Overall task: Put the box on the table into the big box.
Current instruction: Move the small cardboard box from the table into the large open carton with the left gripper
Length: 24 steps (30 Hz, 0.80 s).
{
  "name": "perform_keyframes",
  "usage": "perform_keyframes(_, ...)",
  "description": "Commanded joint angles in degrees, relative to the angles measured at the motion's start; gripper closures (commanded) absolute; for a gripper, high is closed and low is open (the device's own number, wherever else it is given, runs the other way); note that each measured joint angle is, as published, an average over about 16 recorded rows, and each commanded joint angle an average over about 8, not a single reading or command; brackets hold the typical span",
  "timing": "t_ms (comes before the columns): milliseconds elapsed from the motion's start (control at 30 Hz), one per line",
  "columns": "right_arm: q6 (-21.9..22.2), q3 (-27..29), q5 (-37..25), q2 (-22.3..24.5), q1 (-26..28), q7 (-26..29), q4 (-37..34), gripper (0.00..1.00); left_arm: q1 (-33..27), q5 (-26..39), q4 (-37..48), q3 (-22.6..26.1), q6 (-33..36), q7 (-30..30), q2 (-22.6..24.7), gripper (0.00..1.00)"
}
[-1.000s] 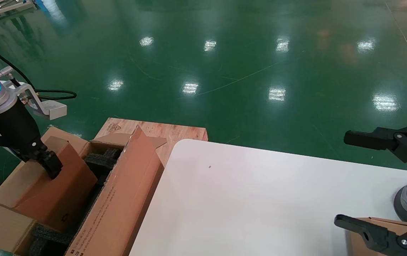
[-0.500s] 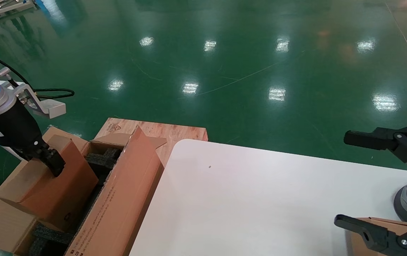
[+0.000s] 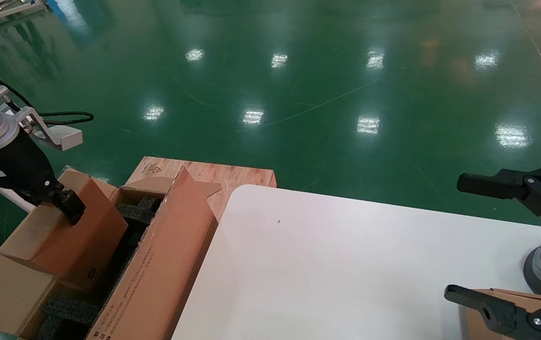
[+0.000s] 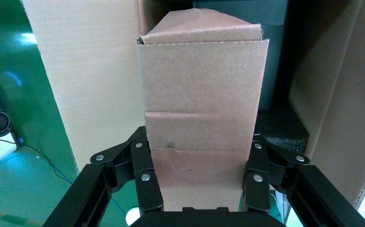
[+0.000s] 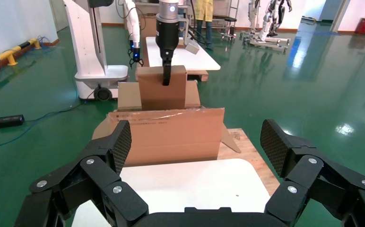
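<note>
— Where, the box (image 3: pixel 69 236)?
— Not on the table (image 3: pixel 346 264). Held over the big box (image 3: pixel 157 269), tilted, lower end down between the carton's tall flaps, upper end well above the rim. Small dark printed mark near the lower corner, facing the flap with the printed text.
— Gripped how?
— Pinched at the upper end by the left gripper (image 3: pixel 69 210). From the left wrist view, left gripper (image 4: pixel 202 182) with one finger pressed flat on each side face of the box (image 4: pixel 202 123), cardboard slightly creased between them.
— And inside the big box?
— Black foam blocks (image 3: pixel 135 210) at the far end, just beyond the held box, another black foam piece (image 3: pixel 69 309) at the near end. Carton wall (image 4: pixel 95 80) close alongside the box in the left wrist view.
— The other arm?
— Right gripper (image 3: pixel 487 241) hovering over the table's far side from the big box, jaws spread wide, holding nothing. Same from the right wrist view: right gripper (image 5: pixel 197 144) wide open above the table (image 5: pixel 190 187), with the big box (image 5: pixel 171 135) beyond the table's edge and the box (image 5: pixel 161 90) standing up out of it.
— Under the big box?
— A wooden board (image 3: pixel 218 174), showing past the carton's far end, beside the table's rounded corner.
</note>
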Motion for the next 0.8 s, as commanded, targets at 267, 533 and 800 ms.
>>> perform_keyframes(267, 0.0, 0.0, 0.0, 0.0, 0.0, 0.0, 0.0, 0.00, 1.5, -0.3, 1.7, -0.2, -0.7, 0.2, 0.1, 1.00)
perform_keyframes(533, 0.0, 0.0, 0.0, 0.0, 0.0, 0.0, 0.0, 0.00, 2.9, -0.1, 3.2, -0.2, -2.3, -0.1, 0.2, 1.00)
perform_keyframes(800, 0.0, 0.0, 0.0, 0.0, 0.0, 0.0, 0.0, 0.00, 4.9, 0.3, 4.9, -0.1, -5.8, -0.8, 0.6, 1.00)
